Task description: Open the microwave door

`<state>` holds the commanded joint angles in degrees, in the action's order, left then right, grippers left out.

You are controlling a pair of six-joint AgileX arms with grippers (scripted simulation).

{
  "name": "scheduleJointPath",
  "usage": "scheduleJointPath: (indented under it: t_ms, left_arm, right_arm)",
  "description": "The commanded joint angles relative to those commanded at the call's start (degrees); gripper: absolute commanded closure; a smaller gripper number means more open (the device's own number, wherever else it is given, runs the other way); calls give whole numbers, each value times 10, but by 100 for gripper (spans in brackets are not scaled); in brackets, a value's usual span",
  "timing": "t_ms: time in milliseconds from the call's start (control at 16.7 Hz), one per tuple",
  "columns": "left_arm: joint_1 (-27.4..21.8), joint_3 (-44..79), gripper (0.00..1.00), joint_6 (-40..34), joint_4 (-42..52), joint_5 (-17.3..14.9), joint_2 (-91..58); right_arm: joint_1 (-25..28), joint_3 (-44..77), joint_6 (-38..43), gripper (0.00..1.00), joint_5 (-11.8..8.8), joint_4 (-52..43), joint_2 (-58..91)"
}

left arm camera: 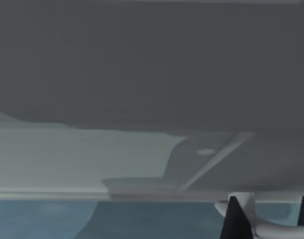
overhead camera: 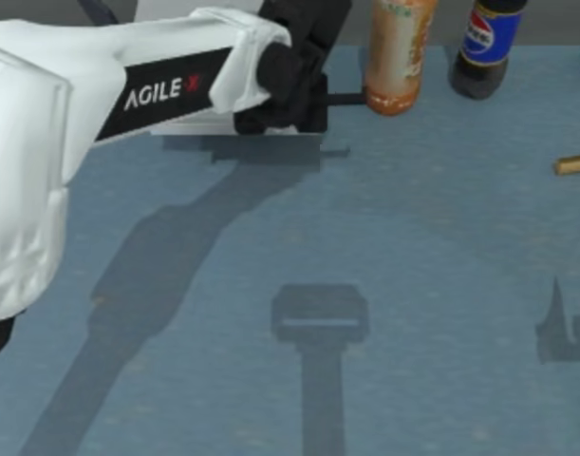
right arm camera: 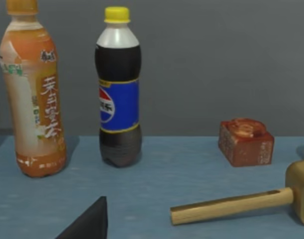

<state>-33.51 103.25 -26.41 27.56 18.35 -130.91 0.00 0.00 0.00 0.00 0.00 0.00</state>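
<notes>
One arm works: the left gripper [overhead camera: 342,98] reaches the boxy silver-white microwave [left arm camera: 142,149] to pull; finger state unclear; right arm parked.

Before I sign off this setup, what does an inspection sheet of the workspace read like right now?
Surface: blue table, arm shadows across it.
Job's things: microwave door, its grey window filling the left wrist view; open or closed cannot be told.
Clutter: orange tea bottle and cola bottle upright at the far edge; wooden mallet lying down; red block.
Grippers: left gripper close against the door, near the far edge; right gripper idle at the table's right, facing the bottles.
Cables: nothing seen.
Surroundings: plain grey wall.
</notes>
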Motion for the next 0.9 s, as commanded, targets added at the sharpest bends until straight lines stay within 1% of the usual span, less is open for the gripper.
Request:
scheduleJointPath:
  t_ms: [420,900]
  left_arm:
    - [3,-58,100,-13,-36,18,38]
    - [3,-59,100,-13,-36,19,38]
  right_arm:
    - [0,0,0,0,0,0,0]
    - [0,0,0,0,0,0,0]
